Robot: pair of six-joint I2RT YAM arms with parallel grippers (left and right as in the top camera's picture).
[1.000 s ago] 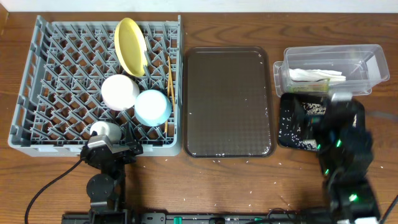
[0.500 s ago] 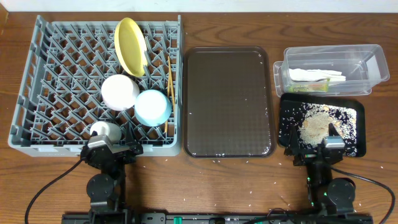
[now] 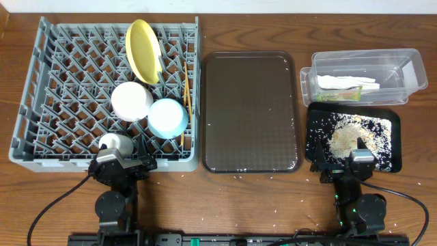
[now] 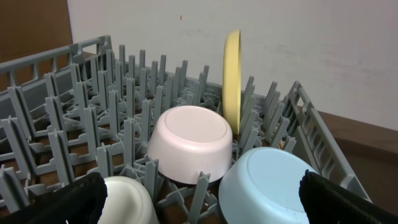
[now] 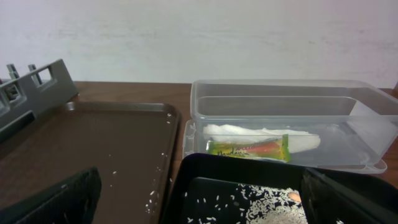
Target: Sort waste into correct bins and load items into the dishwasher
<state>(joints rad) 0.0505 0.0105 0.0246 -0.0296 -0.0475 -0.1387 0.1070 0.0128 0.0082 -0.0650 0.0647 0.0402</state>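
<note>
The grey-blue dish rack [image 3: 48, 82] holds the yellow plate [image 3: 143, 51] on edge, the upturned white bowl [image 3: 132, 101], the light blue bowl [image 3: 168, 117], the white cup [image 3: 115, 143] and the chopsticks [image 3: 186, 89]. The clear tub [image 3: 396, 65] holds white napkins [image 3: 345, 83] and the green-and-orange wrapper [image 3: 338, 96]. The black tray [image 3: 389, 160] holds rice and a beige lump [image 3: 348, 137]. My left gripper [image 3: 123, 164] is open and empty at the rack's front edge, by the cup [image 4: 127, 199]. My right gripper [image 3: 345, 166] is open and empty at the black tray's front edge [image 5: 205, 168].
The dark brown serving tray [image 3: 250, 113] lies between the rack and the bins with a few rice grains on it. Loose grains are scattered on the wooden table along the front. A white wall stands behind the table.
My right arm has drawn back from over the black tray to its front edge, and the tray with the rice now shows for the most part. The left arm has not moved.
</note>
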